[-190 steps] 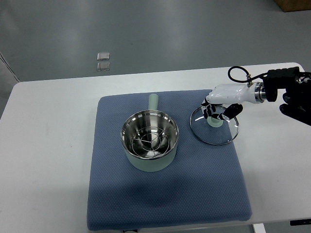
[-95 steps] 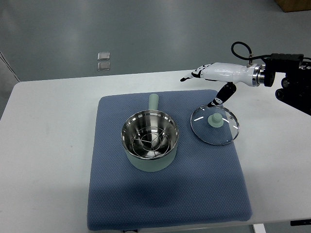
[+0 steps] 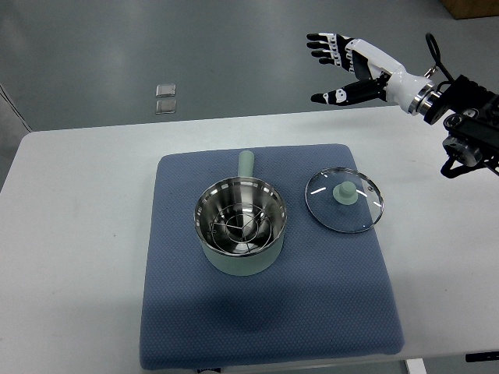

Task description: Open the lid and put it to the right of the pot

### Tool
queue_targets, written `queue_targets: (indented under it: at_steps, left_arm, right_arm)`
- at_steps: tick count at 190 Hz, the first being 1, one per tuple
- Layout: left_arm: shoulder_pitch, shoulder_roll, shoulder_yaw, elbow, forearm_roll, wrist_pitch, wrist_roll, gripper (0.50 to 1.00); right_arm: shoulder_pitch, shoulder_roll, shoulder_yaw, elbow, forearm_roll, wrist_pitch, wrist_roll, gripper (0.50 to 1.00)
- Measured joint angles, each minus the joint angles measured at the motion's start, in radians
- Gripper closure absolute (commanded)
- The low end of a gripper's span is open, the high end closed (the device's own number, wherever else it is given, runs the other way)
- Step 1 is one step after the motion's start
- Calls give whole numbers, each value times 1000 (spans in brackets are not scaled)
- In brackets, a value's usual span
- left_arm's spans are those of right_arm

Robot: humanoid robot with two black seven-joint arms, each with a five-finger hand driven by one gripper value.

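Right robot hand (image 3: 348, 70): raised clear of the desk (image 3: 70, 234), fingers (image 3: 321, 47) spread wide, palm empty, nothing gripped. Arm entering from the right edge.

Lid (image 3: 344, 200): well below the robot hand, no contact with it. Glass, lying flat, knob up, on the blue mat (image 3: 265, 319). Positioned just to the right of the pot (image 3: 240, 226), a small gap between the two.

Pot: down and to the left of the robot hand, farther off than the lid. Uncovered, upright on the mat, handle pointing away toward the far edge of the desk. Wire rack (image 3: 240, 226) visible inside.

Mat: spread flat on the white desk, carrying both pot and lid.

Left robot hand: not seen.

Two small square pieces (image 3: 165, 98) on the floor beyond the desk, far left of the robot hand.
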Motion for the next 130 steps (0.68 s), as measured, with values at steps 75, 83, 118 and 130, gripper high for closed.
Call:
queue_targets:
  at_steps: [75, 83, 118, 130]
  left_arm:
    - [0, 0, 0, 0, 0, 0, 0, 500]
    - [0, 0, 0, 0, 0, 0, 0, 500]
    - [0, 0, 0, 0, 0, 0, 0, 500]
    - [0, 0, 0, 0, 0, 0, 0, 500]
  right_arm:
    - [-141, 126, 2, -117, 528, -91, -57, 572]
    - [-147, 137, 3, -119, 534, -109, -57, 570]
    - [-162, 173, 28, -121, 537, -143, -51, 572]
    - [-171, 178, 52, -121, 532, -145, -51, 570]
